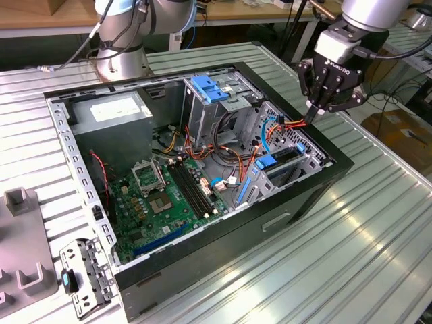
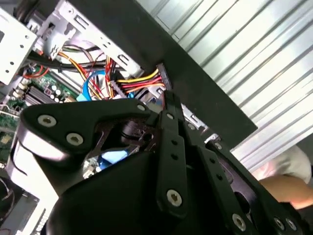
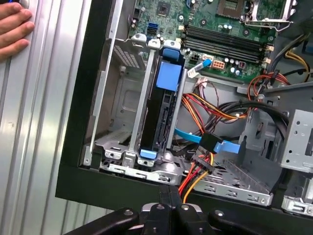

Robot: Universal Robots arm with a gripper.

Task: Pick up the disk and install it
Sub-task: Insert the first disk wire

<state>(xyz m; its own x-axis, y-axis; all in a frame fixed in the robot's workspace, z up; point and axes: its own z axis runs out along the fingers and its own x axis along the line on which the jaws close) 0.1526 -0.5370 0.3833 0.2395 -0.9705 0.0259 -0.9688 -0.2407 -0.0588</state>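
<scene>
The disk (image 3: 157, 110), a dark drive with blue side rails, stands on edge in the metal drive cage (image 3: 122, 166) at the front corner of the open computer case (image 1: 290, 202); in the exterior view the disk (image 1: 280, 162) sits low in the case on the exterior view's right. My gripper (image 1: 312, 115) hangs over the case wall beside that cage, apart from the disk. Its fingers (image 3: 171, 193) are pressed together and shut. The fingertips (image 2: 166, 98) sit right against the red, orange and yellow power wires (image 3: 195, 178) and their black connector (image 2: 161, 76); whether a wire is pinched is unclear.
A person's hand (image 3: 12, 29) rests on the ribbed metal table (image 1: 378, 229) near the case. The motherboard (image 1: 162, 196), power supply (image 1: 111, 111) and a bay with a blue latch (image 1: 206, 88) fill the case. A loose bracket (image 1: 84, 273) and grey fixtures (image 1: 20, 202) lie at the exterior view's left.
</scene>
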